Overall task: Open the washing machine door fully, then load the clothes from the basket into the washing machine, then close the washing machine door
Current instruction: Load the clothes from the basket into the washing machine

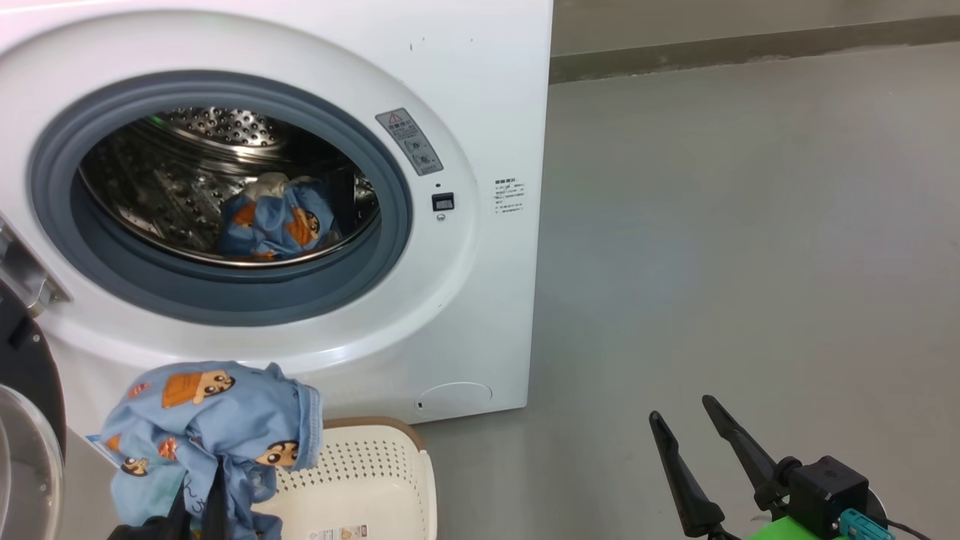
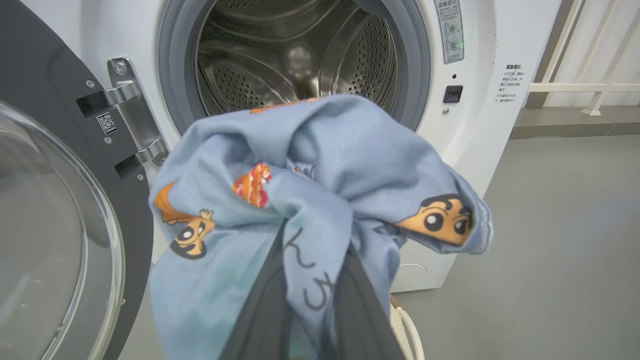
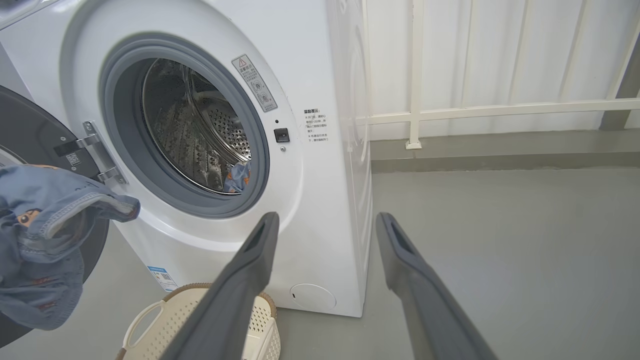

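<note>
**A:** Starting at the left, where is the large round washing machine door with its glossy black ring and clear glass bowl (image 2: 50,215)?

**B:** It is swung wide on its metal hinge (image 2: 125,115), well off the opening. Just beside it, the left gripper (image 2: 314,260) is clamped on a light blue cloth printed with orange-brown cartoon figures (image 2: 325,160). The fabric is bunched over its dark fingers and hangs above the small cream-white perforated plastic basket (image 1: 390,465).

**A:** How should the carry go?

**B:** I'd raise the bundle above the lip of the grey rubber gasket (image 1: 225,300) before going forward, because the loose folds droop and could drag on it. Then reach deep into the perforated steel drum (image 1: 180,180), beside the blue piece already lying there (image 1: 277,221), and only then let go.

**A:** Is anything in the way?

**B:** The hinge is near the cloth's left edge, so a snag there seems possible. The mouth of the big white boxy washing machine (image 1: 480,97) looks unobstructed. Further right, the right gripper (image 1: 680,406) has its fingers spread apart and holds nothing. It is over the bare grey floor (image 1: 735,225) — well apart from the path
</note>
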